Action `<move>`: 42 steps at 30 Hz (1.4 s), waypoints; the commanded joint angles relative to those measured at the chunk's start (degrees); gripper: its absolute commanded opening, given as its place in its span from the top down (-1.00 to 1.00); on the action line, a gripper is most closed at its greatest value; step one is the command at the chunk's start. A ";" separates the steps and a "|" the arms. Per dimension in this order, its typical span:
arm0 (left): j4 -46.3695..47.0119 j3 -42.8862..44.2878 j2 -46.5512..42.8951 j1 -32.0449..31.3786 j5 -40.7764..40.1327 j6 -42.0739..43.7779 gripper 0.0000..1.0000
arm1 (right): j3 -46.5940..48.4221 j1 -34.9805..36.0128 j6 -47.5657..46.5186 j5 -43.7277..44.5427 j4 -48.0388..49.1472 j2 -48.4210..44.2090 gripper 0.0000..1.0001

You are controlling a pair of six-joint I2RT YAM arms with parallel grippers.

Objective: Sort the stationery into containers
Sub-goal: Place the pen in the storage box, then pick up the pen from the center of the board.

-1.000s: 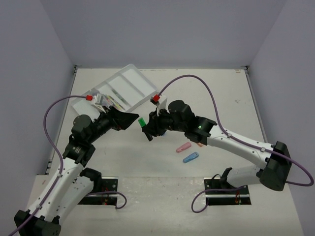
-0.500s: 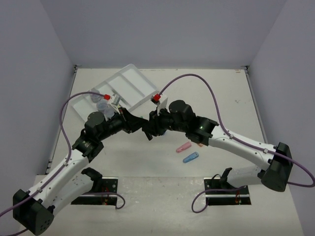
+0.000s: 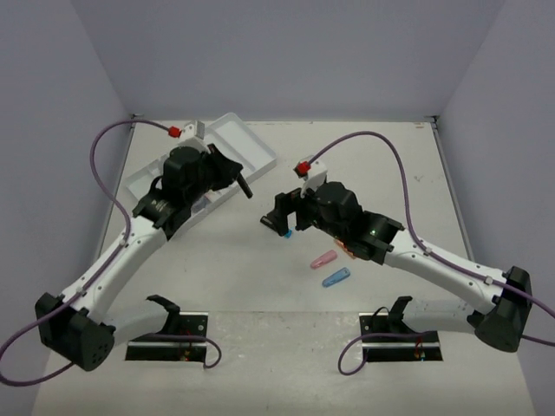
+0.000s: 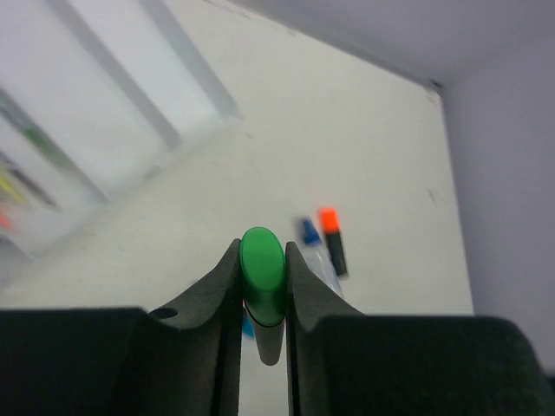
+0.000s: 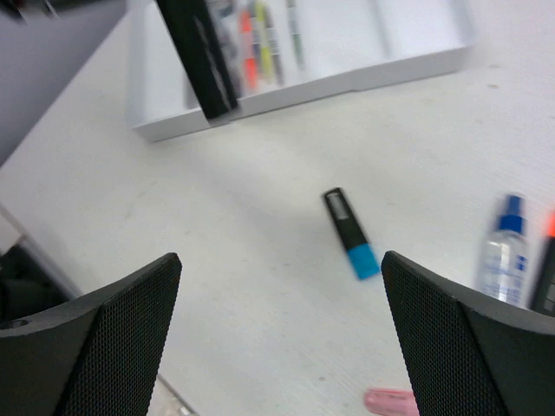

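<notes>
pale lilac walls box in the off-white table [image 3: 173, 260] in front of you. the white tray [image 3: 257, 149] sits at the far left, turned at an angle, its long compartments side by side. in the right wrist view you can make out orange, yellow and green pens [image 5: 257, 39] lying in one of those compartments.

your left gripper [image 3: 236, 176] hangs over the near edge of the tray, above the table. its jaws are pinching a green-capped highlighter [image 4: 262, 290], with the cap wedged between the two fingers and pointing at the wrist camera.

your right gripper [image 3: 282, 217] hovers near the middle of the table with its jaws spread wide and nothing between them. just below it, a blue-capped highlighter [image 5: 351, 234] lies flat on the table, apart from the tray.

to the right of that, a blue-capped bottle [image 5: 503, 247] lies beside an orange-capped highlighter [image 4: 332, 241], the two close together. nearer to the arm bases, a pink oblong piece [image 3: 323, 259] and a blue oblong piece [image 3: 336, 277] lie just beside each other on the table, well apart from the tray.
</notes>
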 commanded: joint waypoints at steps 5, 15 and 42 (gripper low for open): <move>-9.99 22.80 31.48 15.84 -14.71 -1.51 1.00 | -7.28 -6.04 -0.89 8.60 -1.93 -7.97 -0.98; -16.14 46.65 58.95 17.84 -12.55 -2.49 0.53 | -7.82 -6.22 -5.43 -0.34 -1.84 -0.84 -0.98; -11.40 -6.52 -21.07 9.67 -1.77 4.53 -1.00 | 25.19 -5.21 -13.74 -0.80 -21.01 49.64 -0.08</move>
